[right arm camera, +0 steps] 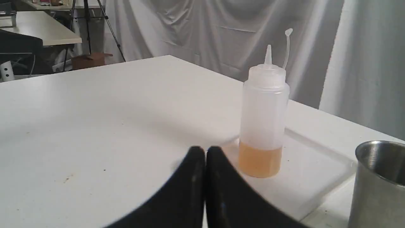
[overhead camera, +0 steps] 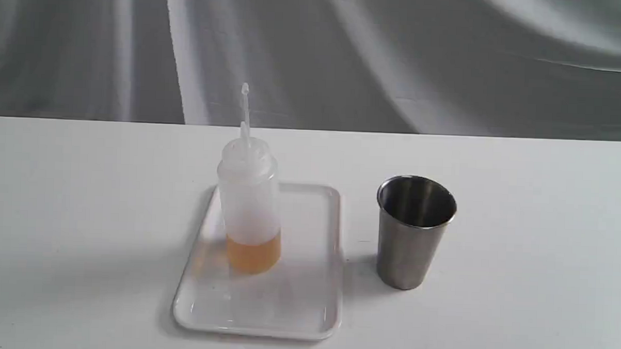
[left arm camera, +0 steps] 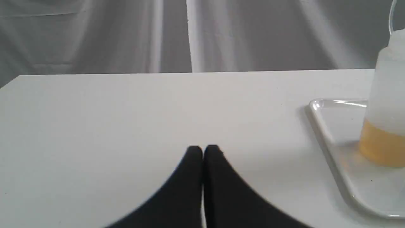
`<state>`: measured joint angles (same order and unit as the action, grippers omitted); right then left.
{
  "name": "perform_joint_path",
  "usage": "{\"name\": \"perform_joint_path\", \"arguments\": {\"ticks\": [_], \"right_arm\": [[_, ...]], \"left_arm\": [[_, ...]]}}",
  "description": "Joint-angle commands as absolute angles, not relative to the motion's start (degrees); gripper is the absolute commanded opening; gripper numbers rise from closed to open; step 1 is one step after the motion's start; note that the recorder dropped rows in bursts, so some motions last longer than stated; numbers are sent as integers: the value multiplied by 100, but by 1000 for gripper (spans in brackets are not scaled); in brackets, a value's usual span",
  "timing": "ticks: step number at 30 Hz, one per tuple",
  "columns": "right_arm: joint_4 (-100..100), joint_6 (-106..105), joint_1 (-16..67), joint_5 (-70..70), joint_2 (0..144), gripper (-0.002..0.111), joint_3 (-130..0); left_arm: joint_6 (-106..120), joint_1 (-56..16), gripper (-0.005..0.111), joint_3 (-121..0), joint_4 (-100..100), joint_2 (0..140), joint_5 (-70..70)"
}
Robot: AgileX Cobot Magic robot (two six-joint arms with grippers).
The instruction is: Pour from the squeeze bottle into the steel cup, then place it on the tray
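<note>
Standing upright on the tray point(overhead camera: 305, 319) left of the steel cup point(overhead camera: 414, 232), squeeze bottle point(overhead camera: 250, 208) best taken mid-body and tipped slowly, nozzle over rim; both left gripper point(left arm camera: 203, 148) and right gripper point(right arm camera: 205, 148) jaws pressed together, empty; cup contents unreadable, arms mostly out of exterior view.

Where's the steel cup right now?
In the exterior view the cup stands upright on the table, right of the tray holding the bottle.
</note>
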<state>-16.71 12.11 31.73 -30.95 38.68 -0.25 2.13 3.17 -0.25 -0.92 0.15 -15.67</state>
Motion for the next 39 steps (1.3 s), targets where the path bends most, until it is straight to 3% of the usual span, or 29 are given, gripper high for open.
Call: {"name": "perform_joint_path", "arguments": {"ticks": [1,22,39], "right_arm": [[-1721,1254,3147,-2939,3831,0,0],[-1761,1236,3147,-481,3831,0,0],[-1762,1719,3147,-495,3831,0,0]], "left_arm": [[187,271,0,0,-96,0,-1524],[187,271,0,0,-96,0,-1524],[201,271,0,0,-96,0,-1524]]}}
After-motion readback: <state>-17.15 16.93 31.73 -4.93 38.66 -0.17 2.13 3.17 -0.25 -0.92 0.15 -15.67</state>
